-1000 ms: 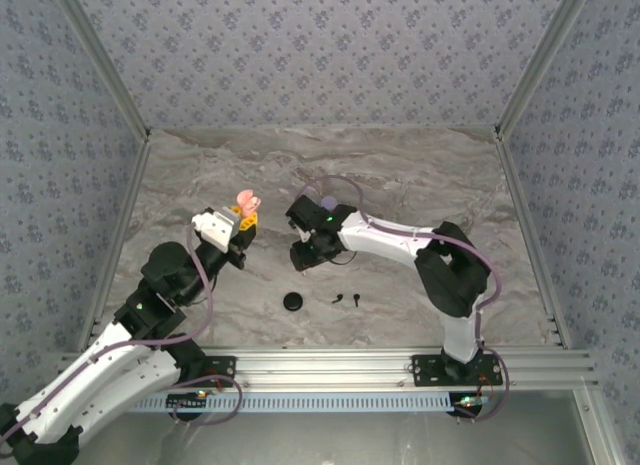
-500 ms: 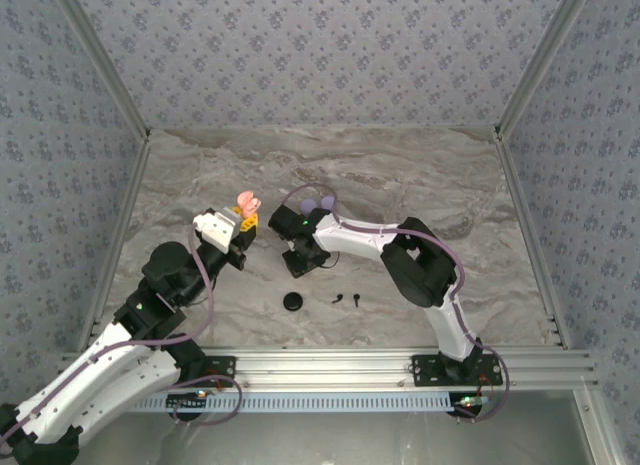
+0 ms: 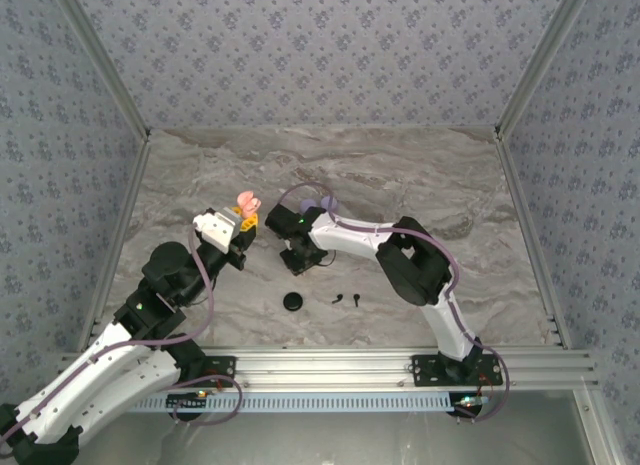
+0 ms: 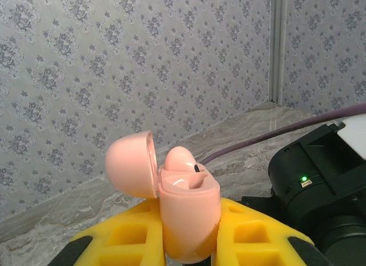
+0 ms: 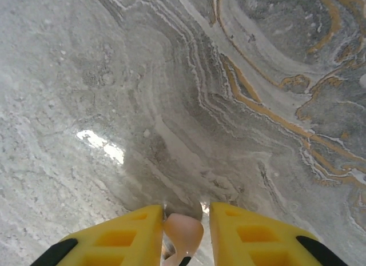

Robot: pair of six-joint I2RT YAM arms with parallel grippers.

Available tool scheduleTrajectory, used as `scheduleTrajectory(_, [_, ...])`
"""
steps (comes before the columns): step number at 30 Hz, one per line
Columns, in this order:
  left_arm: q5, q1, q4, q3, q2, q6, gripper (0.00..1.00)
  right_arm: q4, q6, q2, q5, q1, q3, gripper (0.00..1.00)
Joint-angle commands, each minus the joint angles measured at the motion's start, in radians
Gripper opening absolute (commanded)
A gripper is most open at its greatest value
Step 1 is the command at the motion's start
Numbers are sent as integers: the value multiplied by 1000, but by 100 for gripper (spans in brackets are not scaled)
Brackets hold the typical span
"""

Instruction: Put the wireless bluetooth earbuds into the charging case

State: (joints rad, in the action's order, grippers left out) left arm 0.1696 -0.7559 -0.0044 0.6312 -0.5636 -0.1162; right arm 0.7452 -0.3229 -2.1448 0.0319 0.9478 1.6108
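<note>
Pink earbud (image 5: pixel 183 233) between closing fingers of R pincer (image 5: pixel 186 212) low at bench (image 5: pixel 114 77); L pincer (image 4: pixel 189 223) clamps open pink case (image 4: pixel 189 200) upright, rdy for insertion.

Wallpaper all round: grey-blue walls (image 3: pixel 320 55) with a small floral print, at the back and on both sides. Metal posts (image 3: pixel 531 70) run up the two back corners. Below lies a marble-look table (image 3: pixel 430 175), grey and cream swirls, ochre veins showing up close. A bright patch of glare (image 5: pixel 102 145) sits on it. Along the near edge runs a ribbed aluminium rail (image 3: pixel 340 363).
</note>
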Motion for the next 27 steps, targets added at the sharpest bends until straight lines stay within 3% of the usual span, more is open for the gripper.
scheduleTrajectory(1, [12,-7,17,30,5,-14,0,28,11,-31,2,9,20,26])
scheduleTrajectory(13, [-15,-7,71,11,-32,8,0,-48,35,192,18,-42,-110,22])
scheduleTrajectory(27, [-211,-7,256,23,-284,115,0,-182,162,749,79,-175,-371,21])
